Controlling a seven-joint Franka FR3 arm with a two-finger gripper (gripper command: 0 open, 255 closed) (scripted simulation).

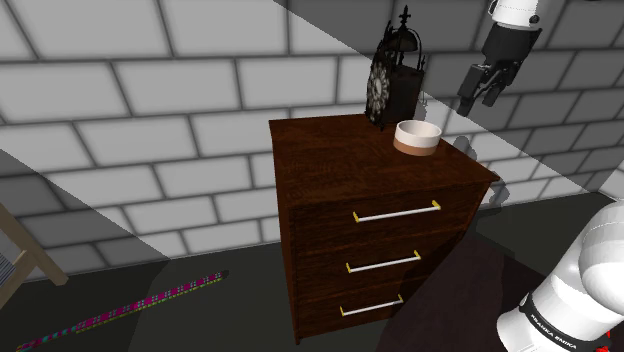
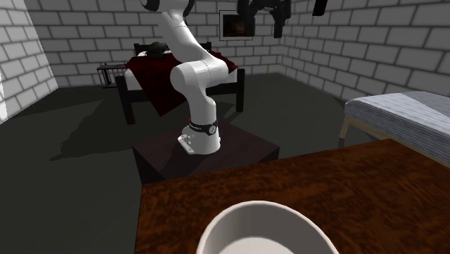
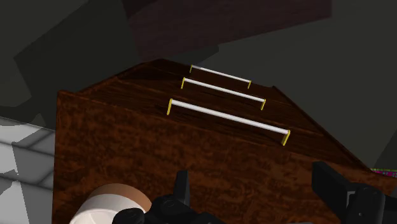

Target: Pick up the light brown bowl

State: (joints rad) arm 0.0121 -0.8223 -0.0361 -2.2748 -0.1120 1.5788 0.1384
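Bowl (image 1: 417, 137), white with light brown band, sits on dresser (image 1: 330, 165) top, just beside clock (image 1: 393, 75). Gripper (image 1: 480, 98) hangs above, toward shoulder view's right of bowl, jaws apart, empty.

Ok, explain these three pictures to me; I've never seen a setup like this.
A white robot arm with a black two-finger gripper stands on a box next to a dark wooden three-drawer chest. One picture looks over the arm's shoulder, one faces it across the chest top, one looks along the gripper. On the chest stand a round bowl, white above a light brown band, and an ornate dark clock. The gripper hangs above the chest, off to the bowl's side, fingers open, holding nothing.
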